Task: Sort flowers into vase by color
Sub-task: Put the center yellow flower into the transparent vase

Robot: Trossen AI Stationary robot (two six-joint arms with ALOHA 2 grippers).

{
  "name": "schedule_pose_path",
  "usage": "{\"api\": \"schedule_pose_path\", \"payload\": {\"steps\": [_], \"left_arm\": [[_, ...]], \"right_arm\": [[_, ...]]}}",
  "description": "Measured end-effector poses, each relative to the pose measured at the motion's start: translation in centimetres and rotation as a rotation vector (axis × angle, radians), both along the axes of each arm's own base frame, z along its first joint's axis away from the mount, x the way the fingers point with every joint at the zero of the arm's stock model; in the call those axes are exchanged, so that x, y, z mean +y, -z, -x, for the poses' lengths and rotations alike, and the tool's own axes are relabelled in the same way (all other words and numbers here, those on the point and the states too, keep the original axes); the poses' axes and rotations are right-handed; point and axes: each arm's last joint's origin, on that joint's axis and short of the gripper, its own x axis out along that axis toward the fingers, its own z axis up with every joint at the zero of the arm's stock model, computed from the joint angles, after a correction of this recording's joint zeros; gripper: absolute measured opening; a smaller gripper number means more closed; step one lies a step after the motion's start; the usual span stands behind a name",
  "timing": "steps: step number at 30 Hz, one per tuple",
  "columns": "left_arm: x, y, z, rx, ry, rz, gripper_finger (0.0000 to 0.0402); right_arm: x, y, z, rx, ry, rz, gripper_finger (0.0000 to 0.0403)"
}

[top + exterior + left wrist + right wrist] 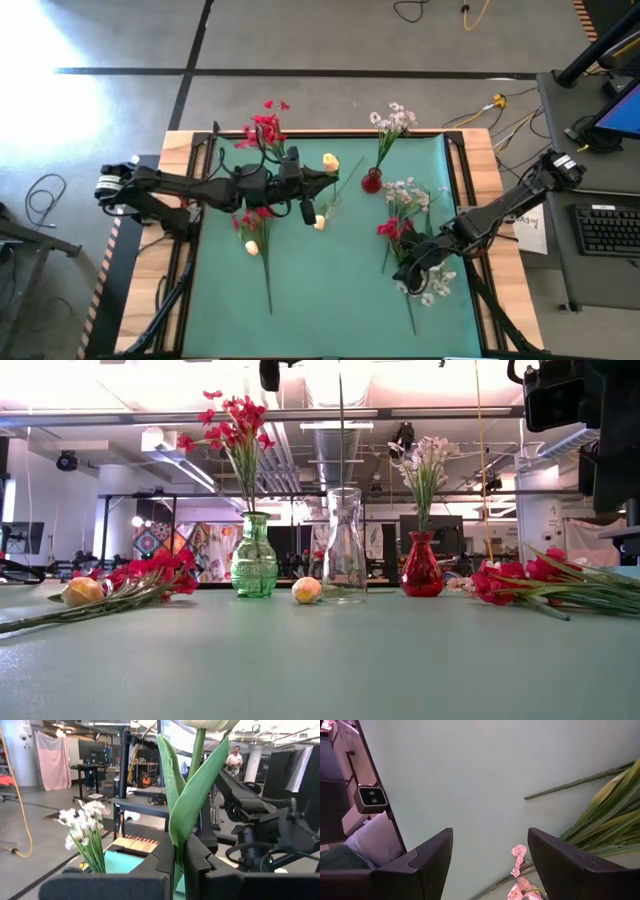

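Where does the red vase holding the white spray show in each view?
High view: red vase at the mat's far edge, right of centre.
Low view: red vase, right of the clear vase.
Left wrist view: only its white spray shows.
Right wrist view: absent.
Shared landmark: the white spray.

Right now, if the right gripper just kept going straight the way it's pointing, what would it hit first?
Most likely the bare green table mat. The right gripper is open, and mostly empty mat fills the space between its fingers. White blossoms sit low in the gap; depth is unclear, so it might brush them first.
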Motion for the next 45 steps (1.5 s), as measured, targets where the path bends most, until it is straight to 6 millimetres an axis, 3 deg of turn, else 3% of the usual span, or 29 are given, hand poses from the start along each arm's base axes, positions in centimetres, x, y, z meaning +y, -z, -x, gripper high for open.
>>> {"api": "schedule_pose_path", "payload": {"steps": [10, 31, 39, 45], "left_arm": [[0.2, 2.2, -1.5, 0.056, -0.051, 0.062, 0.0026], [0.2, 4.3, -0.6, 0.312, -0.063, 0.131, 0.0211], [0.3, 4.0, 1.6, 0.457, -0.075, 0.153, 0.0224], [0.3, 3.3, 2.7, 0.469, -0.075, 0.153, 0.0224]], "right_arm": [[0.0, 0.0, 0.0, 0.000, 0.001, 0.000, 0.0249], [0.0, 0.0, 0.0, 0.004, 0.014, -0.009, 0.0249], [0.0, -0.2, 0.0, 0.034, 0.074, -0.046, 0.0249], [0.1, -1.8, -0.2, 0.040, 0.085, -0.039, 0.0249]]}}
